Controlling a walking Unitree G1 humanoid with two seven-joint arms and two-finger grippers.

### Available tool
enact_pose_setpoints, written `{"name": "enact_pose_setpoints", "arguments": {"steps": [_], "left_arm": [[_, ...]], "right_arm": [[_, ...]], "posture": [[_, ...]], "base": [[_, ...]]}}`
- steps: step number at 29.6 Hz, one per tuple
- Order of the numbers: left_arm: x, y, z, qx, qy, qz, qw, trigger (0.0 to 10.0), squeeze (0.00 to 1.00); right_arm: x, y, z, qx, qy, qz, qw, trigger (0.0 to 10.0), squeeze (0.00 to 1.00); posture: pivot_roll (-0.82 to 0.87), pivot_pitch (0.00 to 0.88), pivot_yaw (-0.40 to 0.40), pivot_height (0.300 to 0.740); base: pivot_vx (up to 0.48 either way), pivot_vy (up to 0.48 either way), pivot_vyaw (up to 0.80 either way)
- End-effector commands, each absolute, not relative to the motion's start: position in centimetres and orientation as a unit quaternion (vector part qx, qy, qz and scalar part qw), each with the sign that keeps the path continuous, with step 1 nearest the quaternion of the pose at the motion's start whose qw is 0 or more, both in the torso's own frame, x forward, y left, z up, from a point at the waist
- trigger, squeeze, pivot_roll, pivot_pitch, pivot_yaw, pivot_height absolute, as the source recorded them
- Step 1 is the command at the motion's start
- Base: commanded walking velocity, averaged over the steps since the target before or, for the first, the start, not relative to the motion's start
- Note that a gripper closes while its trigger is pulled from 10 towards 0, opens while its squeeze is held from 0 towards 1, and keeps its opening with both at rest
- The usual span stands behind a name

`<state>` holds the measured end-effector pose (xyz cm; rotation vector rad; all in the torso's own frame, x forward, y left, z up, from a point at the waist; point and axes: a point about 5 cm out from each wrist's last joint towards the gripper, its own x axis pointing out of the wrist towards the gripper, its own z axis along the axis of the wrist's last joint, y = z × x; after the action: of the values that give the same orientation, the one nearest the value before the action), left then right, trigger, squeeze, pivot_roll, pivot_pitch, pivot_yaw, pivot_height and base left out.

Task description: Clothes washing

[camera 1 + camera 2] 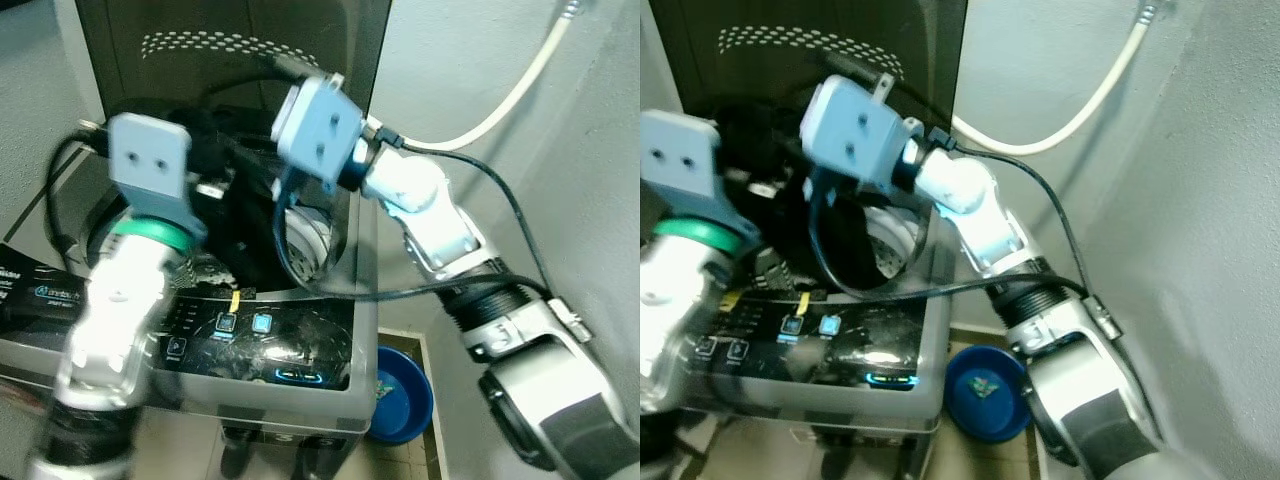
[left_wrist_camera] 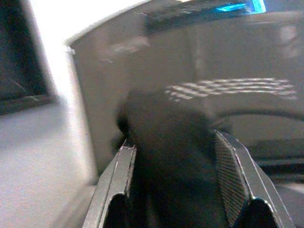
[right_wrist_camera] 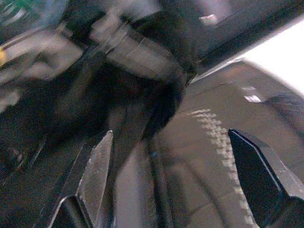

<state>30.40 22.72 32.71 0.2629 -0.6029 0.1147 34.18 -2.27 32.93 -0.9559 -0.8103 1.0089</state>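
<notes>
A grey top-loading washing machine [image 1: 300, 385] stands before me with its dark lid [image 1: 230, 50] raised. A dark garment [image 1: 245, 235] hangs over the drum opening, beside the drum's silver rim [image 1: 312, 245]. Both arms reach over that opening. In the left wrist view my left gripper [image 2: 178, 190] is shut on a bulky wad of the dark garment [image 2: 171, 156], close to the lid's inner face. My right gripper [image 3: 175, 180] stands open near the lid, with nothing between its fingers [image 3: 95, 175]; the left arm and dark cloth lie blurred just beyond them.
The lit control panel [image 1: 245, 325] runs along the machine's front. A blue basin [image 1: 400, 395] sits on the floor at the machine's right. A white hose [image 1: 510, 100] runs along the right wall, which stands close, and black cables run along my right arm.
</notes>
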Motion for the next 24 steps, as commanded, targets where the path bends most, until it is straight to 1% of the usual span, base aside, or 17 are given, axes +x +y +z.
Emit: {"name": "enact_pose_setpoints", "arguments": {"steps": [1, 2, 3, 4, 6, 8, 9, 10, 11, 12, 13, 15, 17, 18, 19, 21, 24], "left_arm": [[30.0, 23.3, 33.6, 0.125, -0.317, 0.063, 0.938, 10.0, 0.0], [29.8, 24.2, 34.2, 0.133, -0.321, 0.071, 0.935, 10.0, 0.0], [29.6, 24.7, 34.3, 0.138, -0.319, 0.08, 0.934, 10.0, 0.0], [29.6, 24.7, 34.3, 0.138, -0.319, 0.08, 0.934, 10.0, 0.0], [29.6, 25.0, 34.3, 0.141, -0.315, 0.084, 0.935, 10.0, 0.0], [30.0, 25.1, 32.8, 0.112, -0.281, 0.087, 0.949, 10.0, 0.0], [30.0, 25.1, 32.8, 0.112, -0.281, 0.087, 0.949, 10.0, 0.0], [30.5, 24.3, 31.1, 0.087, -0.24, 0.068, 0.965, 10.0, 0.0], [30.5, 24.3, 31.1, 0.087, -0.24, 0.068, 0.965, 10.0, 0.0], [30.9, 22.8, 28.8, 0.034, -0.19, 0.026, 0.981, 10.0, 0.0], [30.9, 22.8, 28.8, 0.034, -0.19, 0.026, 0.981, 10.0, 0.0], [31.2, 19.8, 25.3, -0.014, -0.109, -0.042, 0.993, 10.0, 0.0], [31.2, 19.8, 25.3, -0.014, -0.109, -0.042, 0.993, 10.0, 0.0], [31.2, 18.1, 23.5, -0.035, -0.051, -0.089, 0.994, 10.0, 0.0], [31.2, 18.1, 23.5, -0.035, -0.051, -0.089, 0.994, 10.0, 0.0], [30.5, 16.1, 22.7, -0.026, 0.0, -0.18, 0.983, 10.0, 0.0], [30.3, 16.4, 23.7, 0.007, -0.011, -0.205, 0.979, 10.0, 0.0]], "right_arm": [[34.3, -2.3, 32.0, -0.447, -0.348, 0.462, 0.682, 10.0, 0.0], [34.9, -2.6, 32.0, -0.457, -0.351, 0.439, 0.69, 10.0, 0.0], [35.3, -2.8, 32.6, -0.448, -0.358, 0.409, 0.71, 10.0, 0.0], [35.3, -2.8, 32.6, -0.448, -0.358, 0.409, 0.71, 10.0, 0.0], [35.6, -3.0, 33.0, -0.438, -0.364, 0.389, 0.724, 10.0, 0.0], [35.9, -3.7, 34.4, -0.34, -0.368, 0.382, 0.776, 10.0, 0.0], [35.9, -3.7, 34.4, -0.34, -0.368, 0.382, 0.776, 10.0, 0.0], [36.1, -4.3, 34.8, -0.292, -0.363, 0.387, 0.796, 10.0, 0.0], [36.1, -4.3, 34.8, -0.292, -0.363, 0.387, 0.796, 10.0, 0.0], [36.2, -5.1, 35.0, -0.248, -0.357, 0.393, 0.81, 10.0, 0.0], [36.2, -5.1, 35.0, -0.248, -0.357, 0.393, 0.81, 10.0, 0.0], [36.4, -6.3, 35.1, -0.21, -0.352, 0.397, 0.821, 10.0, 0.0], [36.4, -6.3, 35.1, -0.21, -0.352, 0.397, 0.821, 10.0, 0.0], [36.3, -7.0, 35.2, -0.191, -0.354, 0.394, 0.826, 10.0, 0.0], [36.3, -7.0, 35.2, -0.191, -0.354, 0.394, 0.826, 10.0, 0.0], [35.6, -8.5, 35.7, -0.133, -0.372, 0.388, 0.833, 10.0, 0.0], [35.0, -9.0, 35.8, -0.111, -0.381, 0.387, 0.832, 10.0, 0.0]], "posture": [[0.1, 0.019, -0.033, 0.74], [0.11, 0.019, -0.031, 0.74], [0.11, 0.015, -0.033, 0.74], [0.11, 0.015, -0.033, 0.74], [0.11, 0.015, -0.033, 0.74], [0.12, 0.015, -0.035, 0.74], [0.12, 0.015, -0.035, 0.74], [0.12, 0.015, -0.034, 0.74], [0.12, 0.015, -0.034, 0.74], [0.12, 0.015, -0.028, 0.74], [0.12, 0.015, -0.028, 0.74], [0.12, 0.02, -0.028, 0.74], [0.12, 0.02, -0.028, 0.74], [0.11, 0.024, -0.024, 0.74], [0.11, 0.024, -0.024, 0.74], [0.11, 0.037, -0.007, 0.74], [0.11, 0.045, 0.003, 0.74]], "base": [[0.0, 0.0, 0.0], [0.0, 0.0, 0.0], [0.0, 0.0, 0.0], [0.0, 0.0, 0.0], [0.0, 0.0, 0.0], [0.0, 0.0, 0.0], [0.0, 0.0, 0.0], [0.0, 0.0, 0.0], [0.0, 0.0, 0.0], [0.0, 0.0, 0.0], [0.0, 0.0, 0.0], [0.0, 0.0, 0.0], [0.0, 0.0, 0.0], [0.0, 0.0, 0.0], [0.0, 0.0, 0.0], [0.0, 0.0, 0.0], [0.0, 0.0, 0.0]]}}
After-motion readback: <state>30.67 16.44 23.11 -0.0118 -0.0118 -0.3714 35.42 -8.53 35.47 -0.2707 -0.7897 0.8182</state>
